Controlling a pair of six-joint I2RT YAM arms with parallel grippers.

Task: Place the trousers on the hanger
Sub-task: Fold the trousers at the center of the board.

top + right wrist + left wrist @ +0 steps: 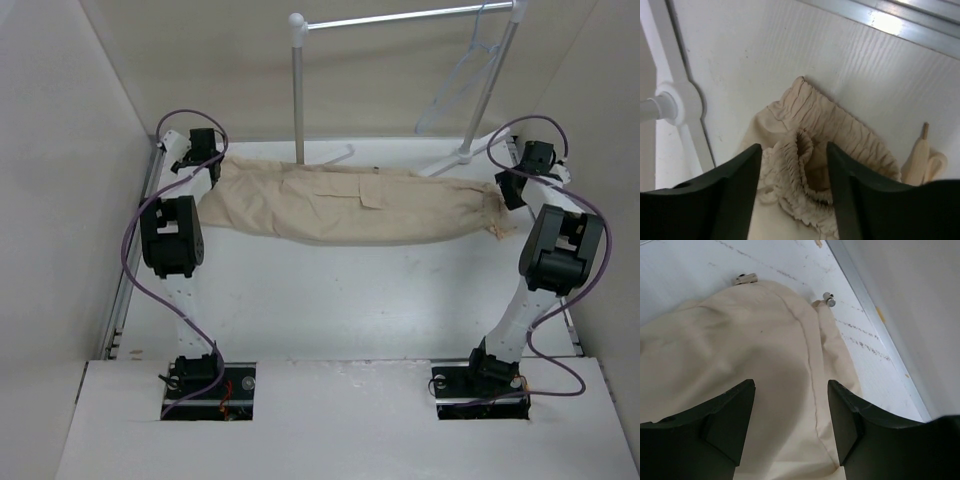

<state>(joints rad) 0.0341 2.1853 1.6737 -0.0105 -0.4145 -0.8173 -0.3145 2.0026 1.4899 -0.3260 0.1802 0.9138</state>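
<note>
One trousers (350, 205), one hanger (452, 80), one rack (298, 90)

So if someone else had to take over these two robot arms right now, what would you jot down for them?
The left gripper is open above one end of the beige cotton cargo trousers, holding nothing.
The right gripper is open over the gathered elastic end, holding nothing.
The trousers lie stretched across the white table between the two grippers.
The thin pale triangular hanger hangs on the metal rail at the back right, apart from the trousers.
Done: trousers spread out. Left: getting them onto the hanger.
</note>
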